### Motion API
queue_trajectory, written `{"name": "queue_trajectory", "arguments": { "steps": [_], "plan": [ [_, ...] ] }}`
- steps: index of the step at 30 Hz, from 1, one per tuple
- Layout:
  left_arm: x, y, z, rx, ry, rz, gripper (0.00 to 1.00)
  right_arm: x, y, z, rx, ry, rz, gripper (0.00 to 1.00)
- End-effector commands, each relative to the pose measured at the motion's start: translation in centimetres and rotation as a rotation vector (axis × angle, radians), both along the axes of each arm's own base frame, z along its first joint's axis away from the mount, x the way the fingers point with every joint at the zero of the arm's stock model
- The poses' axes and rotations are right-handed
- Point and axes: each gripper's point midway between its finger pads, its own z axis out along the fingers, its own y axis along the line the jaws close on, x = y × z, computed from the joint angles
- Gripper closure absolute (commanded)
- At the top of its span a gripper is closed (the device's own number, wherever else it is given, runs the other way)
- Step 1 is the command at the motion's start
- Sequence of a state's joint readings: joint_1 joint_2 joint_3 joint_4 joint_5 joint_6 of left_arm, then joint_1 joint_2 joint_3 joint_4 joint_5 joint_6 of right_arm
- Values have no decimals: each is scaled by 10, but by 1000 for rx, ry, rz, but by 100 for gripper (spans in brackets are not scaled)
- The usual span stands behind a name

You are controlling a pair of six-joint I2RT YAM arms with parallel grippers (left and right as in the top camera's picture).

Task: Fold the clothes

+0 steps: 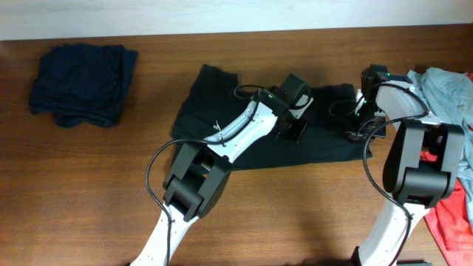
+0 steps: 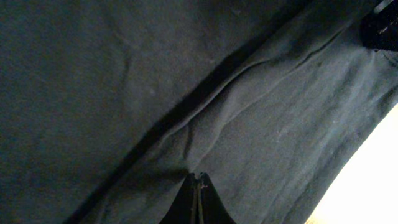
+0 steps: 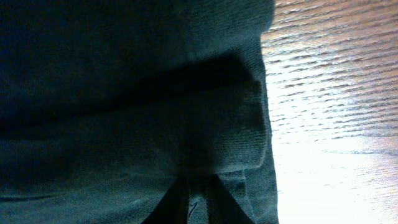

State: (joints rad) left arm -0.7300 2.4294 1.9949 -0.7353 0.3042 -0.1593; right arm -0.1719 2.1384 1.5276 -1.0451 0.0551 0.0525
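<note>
A dark garment (image 1: 244, 122) lies spread on the wooden table, partly folded on its right side. My left gripper (image 1: 297, 131) is down on its middle right. In the left wrist view its fingers (image 2: 198, 181) are pressed together on the dark garment (image 2: 261, 124) at the end of a long crease. My right gripper (image 1: 358, 133) is at the garment's right edge. In the right wrist view its fingers (image 3: 198, 190) are closing with a folded hem of the dark garment (image 3: 155, 106) between them, next to bare table.
A folded dark blue garment (image 1: 83, 83) lies at the back left. A light blue garment (image 1: 448, 87) and a red one (image 1: 454, 216) are heaped at the right edge. Bare wood (image 1: 89, 185) lies in front of the dark garment.
</note>
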Motion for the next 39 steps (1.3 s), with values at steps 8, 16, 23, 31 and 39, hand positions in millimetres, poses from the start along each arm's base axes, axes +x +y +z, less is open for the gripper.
{"name": "queue_trajectory", "arguments": {
  "steps": [8,16,23,31,39],
  "plan": [
    [-4,-7,-21,-30,12,25,99,4,0,2,-1,-19,-3,96],
    [8,-17,-14,-76,-42,26,99,4,0,2,-1,-18,-3,96],
    [22,-6,-17,-14,-103,70,99,4,0,2,-1,-18,-3,96],
    [26,-13,19,-45,-115,65,99,4,0,2,-1,-18,-3,96],
    [-4,-22,26,-107,82,90,99,4,0,2,-1,-18,-3,96]
  ]
}}
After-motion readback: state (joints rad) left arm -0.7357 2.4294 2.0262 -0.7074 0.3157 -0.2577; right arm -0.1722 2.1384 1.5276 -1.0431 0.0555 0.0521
